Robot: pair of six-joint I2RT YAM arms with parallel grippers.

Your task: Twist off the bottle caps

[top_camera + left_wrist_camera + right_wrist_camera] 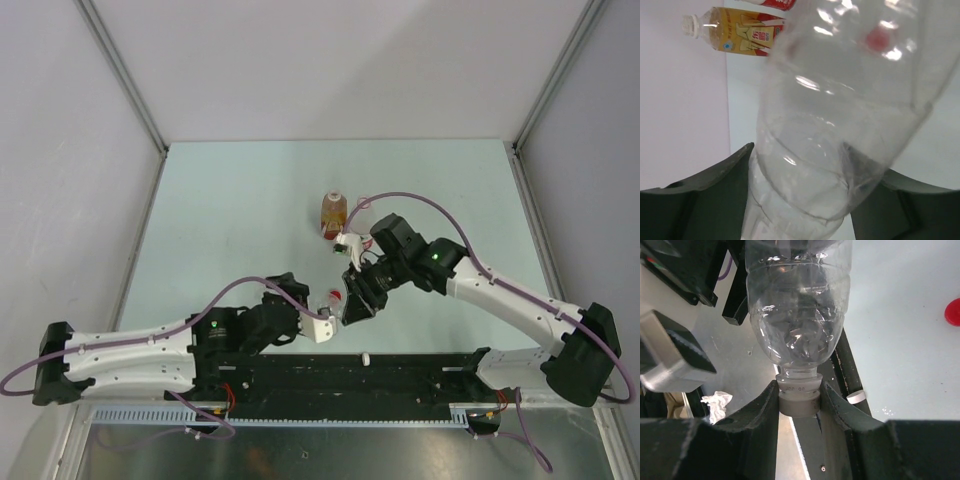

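Observation:
The plain transparent bottle (840,100) is between both grippers, lifted off the table. My left gripper (805,200) is closing on its lower body; in the top view the left gripper (322,326) sits left of the bottle (337,306). My right gripper (799,400) is shut on that bottle's white cap (799,402), neck pointing into the jaws. The amber bottle (334,212) stands further back, white cap (689,25) on. The red-and-white labelled bottle (351,240) stands beside it. A loose red cap (954,312) lies on the table.
A loose white cap (856,397) rests by the black rail (400,370) at the near edge, also in the top view (366,357). A crumpled white scrap (717,402) lies below the rail. Grey walls bound the pale green table (230,220).

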